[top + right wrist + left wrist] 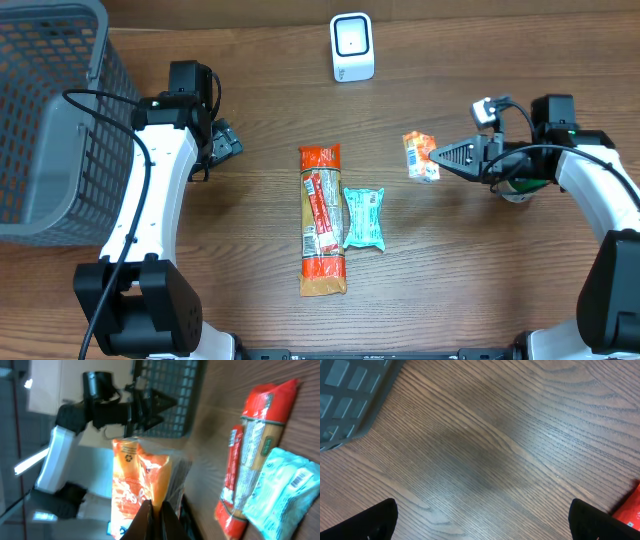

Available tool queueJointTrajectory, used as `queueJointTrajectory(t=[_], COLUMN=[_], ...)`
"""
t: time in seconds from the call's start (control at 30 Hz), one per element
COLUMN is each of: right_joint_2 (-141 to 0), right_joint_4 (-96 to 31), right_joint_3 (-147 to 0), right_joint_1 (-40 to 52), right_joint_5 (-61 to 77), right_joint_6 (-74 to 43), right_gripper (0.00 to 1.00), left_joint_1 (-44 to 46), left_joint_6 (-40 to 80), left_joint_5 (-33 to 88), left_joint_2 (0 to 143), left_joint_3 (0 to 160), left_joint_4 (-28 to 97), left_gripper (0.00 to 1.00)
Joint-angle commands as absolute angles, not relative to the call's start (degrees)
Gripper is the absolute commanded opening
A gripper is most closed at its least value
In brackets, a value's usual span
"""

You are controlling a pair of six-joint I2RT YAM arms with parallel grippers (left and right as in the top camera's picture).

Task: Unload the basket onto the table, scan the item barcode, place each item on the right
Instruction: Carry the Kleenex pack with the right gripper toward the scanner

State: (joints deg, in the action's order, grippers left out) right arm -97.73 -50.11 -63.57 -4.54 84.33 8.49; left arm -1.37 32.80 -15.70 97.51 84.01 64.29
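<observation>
lying nearest on the wooden table [450, 280] are a long red-and-orange snack pack [322, 220] and, just beside it on the right, a teal packet [364, 217]. farther back on the right, the right gripper [432, 158] is clamped on the edge of a small orange packet [418, 152]. at left, the left gripper [225, 142] hangs with jaws wide, holding nothing. farthest stand the white barcode scanner [352, 47] and, far left, a grey mesh basket [60, 150].
</observation>
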Motion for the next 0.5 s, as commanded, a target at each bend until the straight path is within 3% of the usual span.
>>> queueJointTrajectory(t=[0.0,0.3,0.47], right_joint_2=[-96.14,-89.71,-84.77], right_joint_4=[-54.83,-75.18,-77.10], right_joint_3=[-63.48,-63.48,-63.48], right_joint_1=[-5.34,-5.34,-5.34], right_joint_5=[89.95,89.95,89.95], right_joint_6=[21.58,38.26,39.22], right_gripper=[0.04,0.04,0.04], left_joint_1=[-1.06,-1.06,-1.06], left_joint_6=[32.14,32.14,32.14], left_joint_5=[-16.47,-16.49,-16.49], left_joint_2=[96.42,96.42,96.42], left_joint_3=[84.86,84.86,84.86], left_joint_4=[64.27,64.25,64.25], left_gripper=[1.00,1.00,1.00])
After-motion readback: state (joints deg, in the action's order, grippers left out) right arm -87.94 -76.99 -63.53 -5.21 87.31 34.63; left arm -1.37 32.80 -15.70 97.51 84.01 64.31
